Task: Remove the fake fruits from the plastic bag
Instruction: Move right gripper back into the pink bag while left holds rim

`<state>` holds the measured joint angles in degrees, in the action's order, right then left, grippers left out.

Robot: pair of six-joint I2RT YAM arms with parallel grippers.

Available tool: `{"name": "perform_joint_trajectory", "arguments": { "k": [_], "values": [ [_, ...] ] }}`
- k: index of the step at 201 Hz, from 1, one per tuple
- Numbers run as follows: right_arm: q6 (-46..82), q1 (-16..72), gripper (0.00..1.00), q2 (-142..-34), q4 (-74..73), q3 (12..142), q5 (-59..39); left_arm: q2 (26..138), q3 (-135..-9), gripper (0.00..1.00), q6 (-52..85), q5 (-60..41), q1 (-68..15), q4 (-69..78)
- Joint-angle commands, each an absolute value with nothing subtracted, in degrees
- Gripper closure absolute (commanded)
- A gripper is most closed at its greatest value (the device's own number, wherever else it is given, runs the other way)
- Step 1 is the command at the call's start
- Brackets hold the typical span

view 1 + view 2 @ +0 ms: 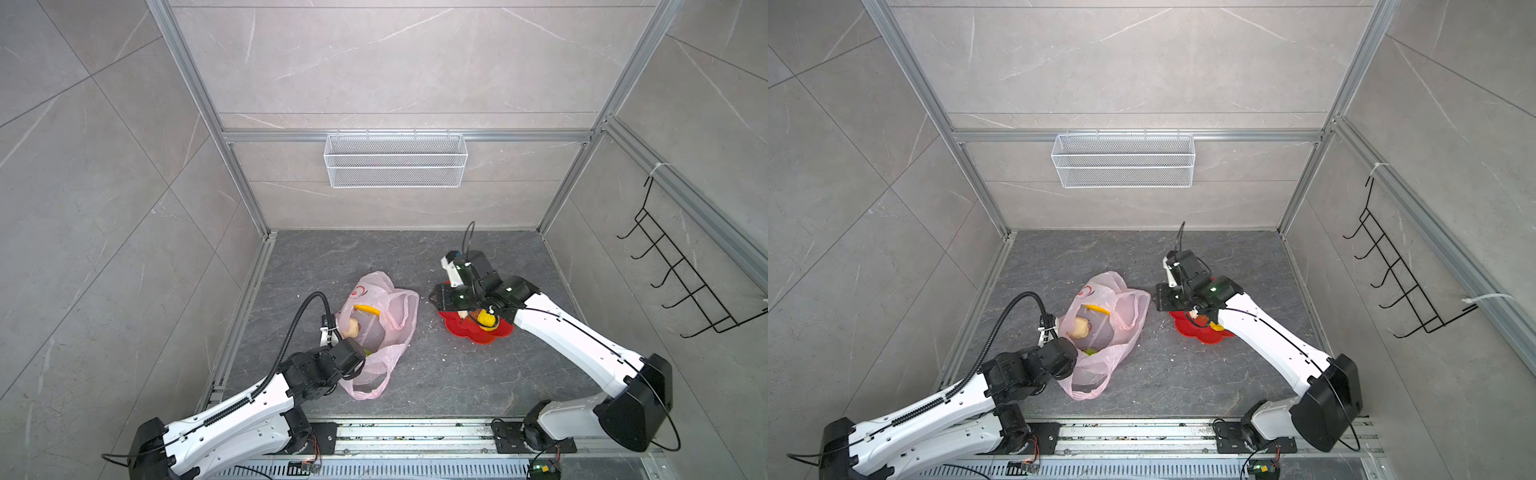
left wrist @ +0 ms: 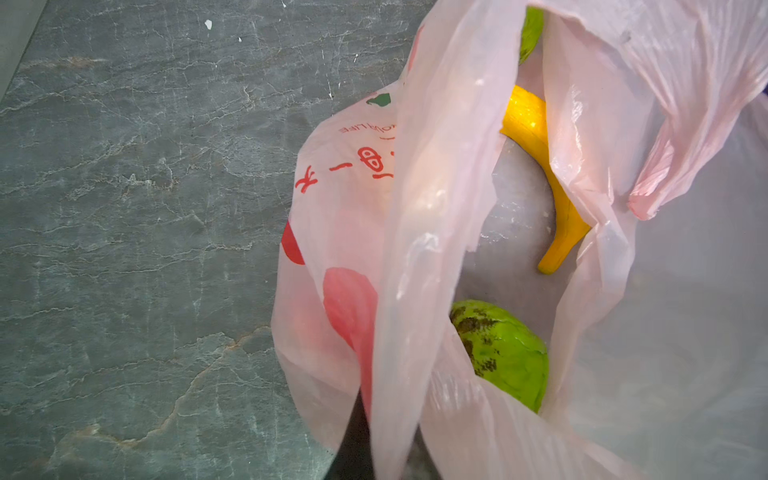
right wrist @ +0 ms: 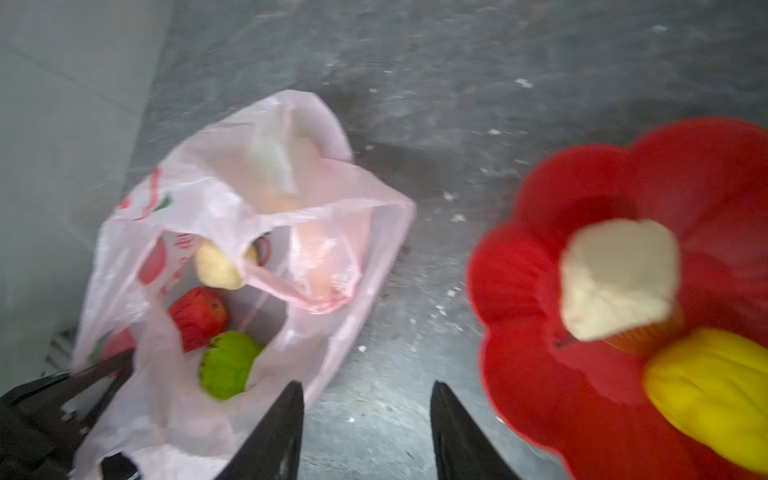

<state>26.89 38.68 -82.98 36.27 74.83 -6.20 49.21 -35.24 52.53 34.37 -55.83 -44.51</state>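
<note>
Left gripper (image 3: 112,365) is seen clamped on plastic bag (image 1: 395,328) rim, tips masked by film; right gripper (image 3: 366,388) is seen part-open, empty; its wrist view is blurred.

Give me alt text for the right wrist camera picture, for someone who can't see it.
The right gripper, open and empty, hangs between a pink plastic bag holding a red apple, a green fruit and a beige fruit, and a red flower-shaped dish holding a pale lump and a yellow fruit.
</note>
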Motion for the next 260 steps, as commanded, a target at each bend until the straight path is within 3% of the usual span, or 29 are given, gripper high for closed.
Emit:
{"name": "perform_joint_trajectory", "arguments": {
  "k": [1,62,113,169,229,260],
  "values": [
    [25.2,43.4,0.51,-90.0,33.6,80.7,-11.2,50.7,-35.6,1.0,53.6,35.3,-55.5,-43.0],
    [28.8,53.9,0.57,-109.8,26.2,91.9,-14.3,50.5,-32.2,1.0,55.4,34.3,-55.4,-40.6],
    [29.3,57.3,0.58,-117.9,26.6,96.5,-13.0,44.5,-28.8,1.0,59.0,36.5,-55.3,-43.2],
    [28.5,57.8,0.48,-121.6,28.2,99.0,-7.9,41.5,-27.4,1.0,59.7,37.7,-55.2,-43.2],
    [23.4,57.9,0.28,-124.8,28.5,101.3,-4.7,41.1,-27.0,1.0,58.0,38.1,-55.2,-40.9],
    [19.4,57.8,0.25,-126.7,27.8,102.9,-4.1,40.0,-26.2,1.0,58.4,38.3,-55.2,-41.0]
  ]
}}
